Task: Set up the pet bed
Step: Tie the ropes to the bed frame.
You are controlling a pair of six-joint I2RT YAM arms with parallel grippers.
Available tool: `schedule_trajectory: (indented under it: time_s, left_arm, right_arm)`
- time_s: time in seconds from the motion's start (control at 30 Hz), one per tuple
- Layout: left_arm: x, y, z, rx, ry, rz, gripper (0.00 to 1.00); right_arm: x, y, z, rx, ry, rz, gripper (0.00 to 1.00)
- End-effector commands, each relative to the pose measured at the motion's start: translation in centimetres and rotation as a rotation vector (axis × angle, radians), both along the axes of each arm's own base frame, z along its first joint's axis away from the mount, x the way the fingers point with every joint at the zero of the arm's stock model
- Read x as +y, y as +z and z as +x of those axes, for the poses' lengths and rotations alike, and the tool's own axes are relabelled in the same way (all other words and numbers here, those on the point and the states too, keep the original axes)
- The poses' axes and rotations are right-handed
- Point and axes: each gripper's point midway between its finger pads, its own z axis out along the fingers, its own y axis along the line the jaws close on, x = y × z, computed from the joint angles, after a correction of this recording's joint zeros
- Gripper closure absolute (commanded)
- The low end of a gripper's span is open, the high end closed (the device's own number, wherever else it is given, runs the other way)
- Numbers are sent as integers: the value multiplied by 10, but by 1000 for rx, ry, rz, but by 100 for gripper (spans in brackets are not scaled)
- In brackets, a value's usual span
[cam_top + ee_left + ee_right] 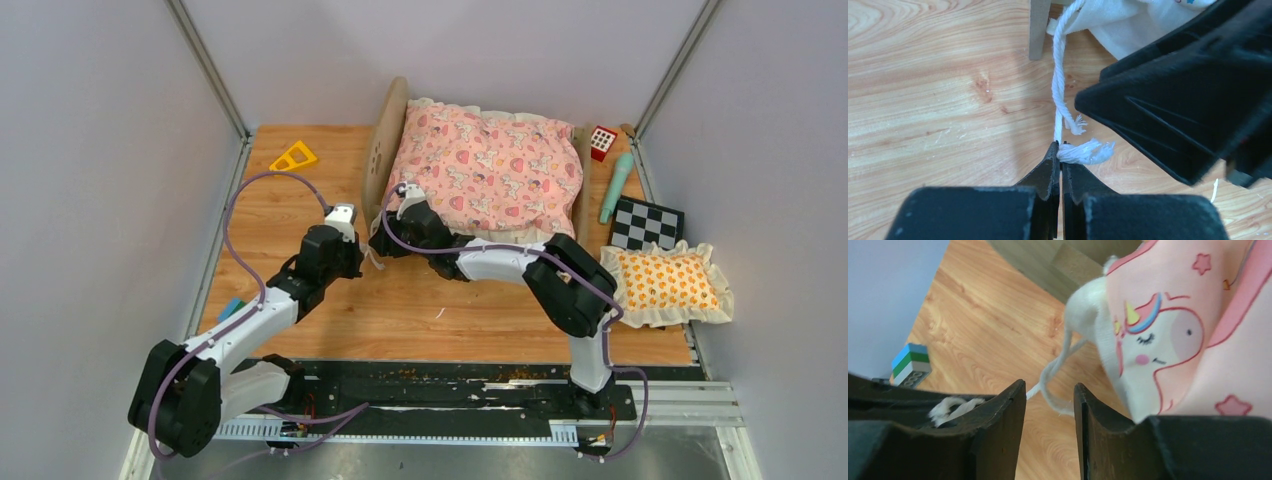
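1. Closest to the arm bases is bare wood-grain counter [420,310]. Off to the right on it lies an orange frilled pillow [668,282], well apart from the action.
2. The left tool [1059,148] is down low over the boards, clenched tight on the frayed end of a white cord [1059,75].
3. From that pinch the twisted cord runs up to the white ruffle at the quilt's near corner, just beside the bed leg [1038,30]. A second frayed tail dangles next to it, gripped by nothing.
4. The right tool [1049,386] has its fingers parted with nothing between them. It hovers just beside that same corner, and a loop of cord lies beyond its tips.
5. Further back, the pet bed [385,140] stands at the middle of the counter's far side, headboard toward the left arm's side. The quilt [490,165] is spread over it, pink and puffy, its ruffle spilling over the near rail.
6. Handling, as I read it:
   - The quilt looks light and soft, so it will slump and drag rather than move as a flat sheet. The corner seam or the ruffle is the place to pinch.
   - The cord is thin and limp. A hold right at the fray could slip off, and higher on the twist looks safer.
   - The frame is stiff but probably light, so a hard tug may shift the whole bed.
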Motion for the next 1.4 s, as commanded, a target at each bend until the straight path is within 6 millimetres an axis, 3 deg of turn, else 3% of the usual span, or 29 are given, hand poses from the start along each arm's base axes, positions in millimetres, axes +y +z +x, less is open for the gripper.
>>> schedule_trajectory:
  time_s: [0.0, 0.6, 1.17, 1.37]
  left_arm:
    - [-3, 14, 3, -49, 1, -28, 100]
    - [-6, 10, 4, -38, -13, -24, 100]
    - [-8, 14, 3, -41, -22, -37, 100]
    - [-8, 15, 3, -45, -24, -36, 100]
  right_arm:
    - [8, 15, 26, -46, -89, 56, 61]
    - [22, 26, 41, -92, -109, 120, 66]
    - [24, 7, 59, -84, -175, 73, 68]
    - [27, -1, 61, -65, -180, 67, 75]
